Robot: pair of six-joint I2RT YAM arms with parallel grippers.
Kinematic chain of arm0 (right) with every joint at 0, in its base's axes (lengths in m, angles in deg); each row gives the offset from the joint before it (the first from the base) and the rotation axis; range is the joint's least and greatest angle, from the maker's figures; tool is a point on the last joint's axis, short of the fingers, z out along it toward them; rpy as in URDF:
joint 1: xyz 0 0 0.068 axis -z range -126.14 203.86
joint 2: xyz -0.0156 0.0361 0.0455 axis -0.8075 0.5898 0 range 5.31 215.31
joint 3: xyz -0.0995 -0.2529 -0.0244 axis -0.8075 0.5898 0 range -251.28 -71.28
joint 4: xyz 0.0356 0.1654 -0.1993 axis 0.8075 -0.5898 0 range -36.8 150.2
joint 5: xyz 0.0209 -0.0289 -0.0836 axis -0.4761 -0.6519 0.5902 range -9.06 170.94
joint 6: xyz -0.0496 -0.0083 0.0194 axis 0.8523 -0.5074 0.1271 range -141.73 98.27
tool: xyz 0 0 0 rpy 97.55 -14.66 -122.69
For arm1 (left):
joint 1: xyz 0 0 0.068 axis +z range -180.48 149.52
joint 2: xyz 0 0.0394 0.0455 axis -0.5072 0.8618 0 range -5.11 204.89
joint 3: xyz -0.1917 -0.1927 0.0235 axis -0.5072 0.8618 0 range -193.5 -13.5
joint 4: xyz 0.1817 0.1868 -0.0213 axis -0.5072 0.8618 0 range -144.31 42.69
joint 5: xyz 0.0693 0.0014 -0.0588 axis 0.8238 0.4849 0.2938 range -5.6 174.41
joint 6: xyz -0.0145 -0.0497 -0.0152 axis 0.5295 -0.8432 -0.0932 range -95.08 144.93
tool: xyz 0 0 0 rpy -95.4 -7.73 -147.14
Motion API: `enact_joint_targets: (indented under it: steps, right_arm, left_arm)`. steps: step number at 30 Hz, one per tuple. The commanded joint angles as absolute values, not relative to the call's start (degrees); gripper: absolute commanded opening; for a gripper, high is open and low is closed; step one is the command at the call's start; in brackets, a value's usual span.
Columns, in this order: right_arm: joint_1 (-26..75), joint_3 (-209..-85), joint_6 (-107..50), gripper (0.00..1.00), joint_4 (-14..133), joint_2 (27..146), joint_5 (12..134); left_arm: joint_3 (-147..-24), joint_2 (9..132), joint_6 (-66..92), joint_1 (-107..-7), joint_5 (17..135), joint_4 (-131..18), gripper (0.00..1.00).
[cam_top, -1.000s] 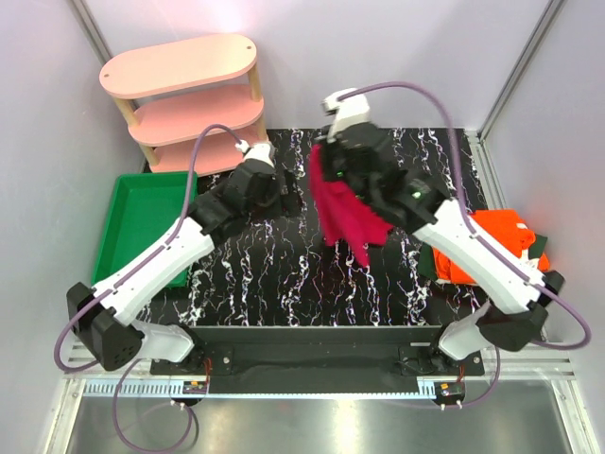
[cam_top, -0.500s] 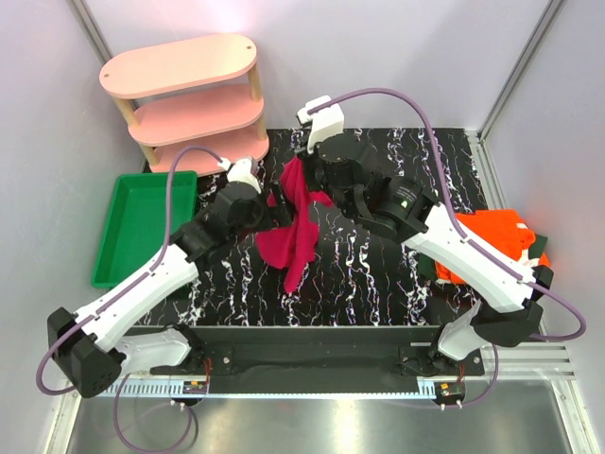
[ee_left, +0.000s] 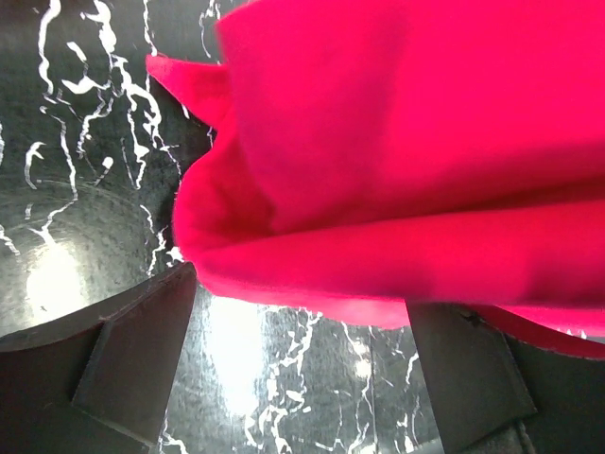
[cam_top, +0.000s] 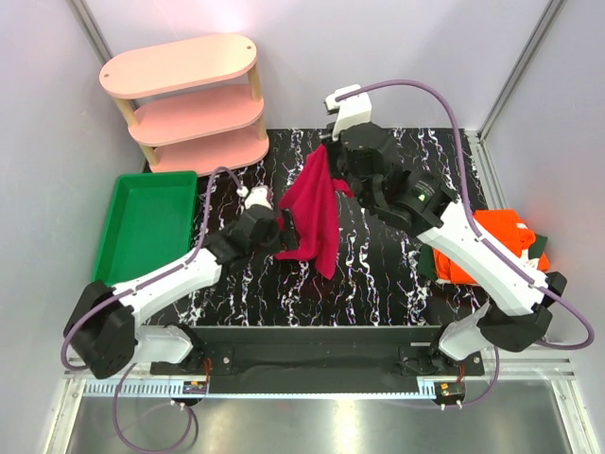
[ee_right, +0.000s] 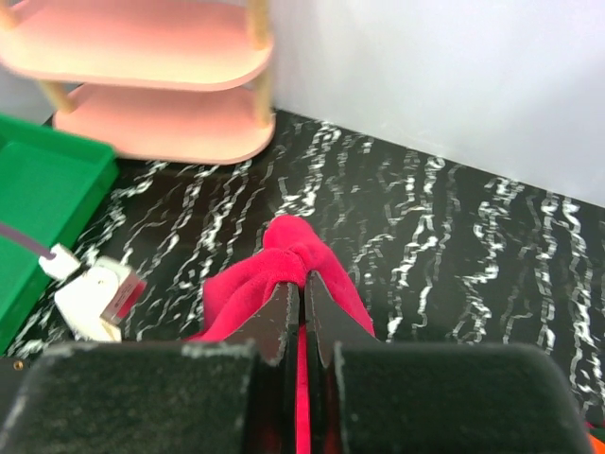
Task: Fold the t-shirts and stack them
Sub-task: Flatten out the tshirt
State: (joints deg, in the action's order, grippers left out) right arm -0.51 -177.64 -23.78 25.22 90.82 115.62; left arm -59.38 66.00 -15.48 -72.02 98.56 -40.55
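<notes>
crimson t-shirt (cam_top: 317, 213) hangs unfolded at frame centre, above surface (cam_top: 284, 293), one bunched corner uppermost. right pincer (ee_right: 302, 288) clenched on that corner. left pincer (ee_left: 301, 295) spread wide at shirt's lower edge, nothing gripped. orange t-shirt (cam_top: 496, 232) lies on dark green t-shirt (cam_top: 431, 267) at right of frame, rumpled, fold state unclear. Judgement: early stage, no neat stack. Left to do: lay crimson flat, fold, stack all three.

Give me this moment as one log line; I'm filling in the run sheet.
right gripper: shut on red shirt, held up | left gripper: open at shirt's lower edge | orange shirt: crumpled at right
</notes>
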Motion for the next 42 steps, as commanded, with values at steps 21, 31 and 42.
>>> enact_joint_targets:
  steps: [21,31,42]
  right_arm:
    - [3.41,-174.9,-22.62,0.0,28.21,85.47,119.08]
    - [5.43,-172.26,-23.05,0.0,27.24,82.65,120.05]
    - [6.4,-171.21,-23.75,0.0,27.33,82.21,119.96]
  left_arm:
    - [-62.62,88.13,-21.04,-72.14,97.94,-57.2,0.86]
    - [-68.78,94.56,-19.28,-72.05,93.99,-58.26,0.31]
    - [-67.02,91.58,-19.29,-72.05,94.77,-56.51,0.0]
